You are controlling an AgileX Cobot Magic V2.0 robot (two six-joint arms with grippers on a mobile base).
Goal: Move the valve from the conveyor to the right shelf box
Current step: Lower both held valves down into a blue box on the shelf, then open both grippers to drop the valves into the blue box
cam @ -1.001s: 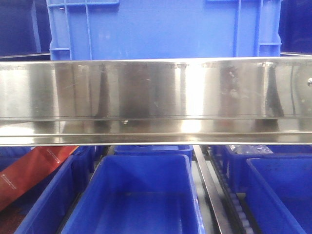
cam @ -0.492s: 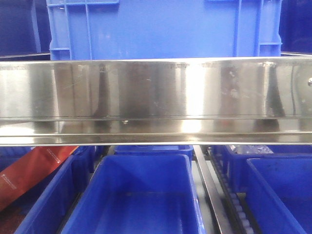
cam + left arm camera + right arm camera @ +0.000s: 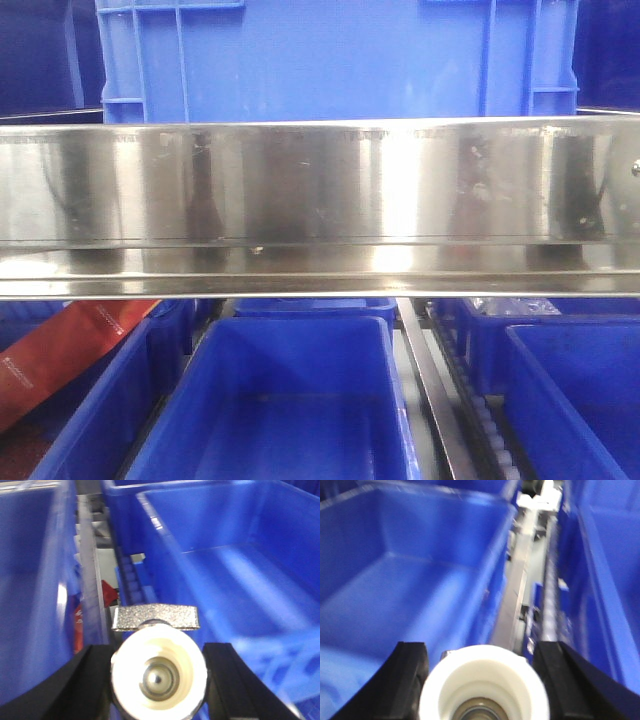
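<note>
As I view it at the left wrist, left gripper [image 3: 159, 692]: no valve held, its own white round end facing the camera.
Left gripper position: in the air, near a blue bin [image 3: 150, 555].
Right gripper [image 3: 482, 692]: I see it empty, near a metal rail [image 3: 517, 585].
Front view: steel shelf beam [image 3: 320, 190], blue crate [image 3: 330, 60] above.

Left gripper [image 3: 159, 677]: white round end toward lens, no valve held, aloft beside blue box [image 3: 225, 525]. Right gripper [image 3: 484, 690]: white end likewise, empty.
</note>
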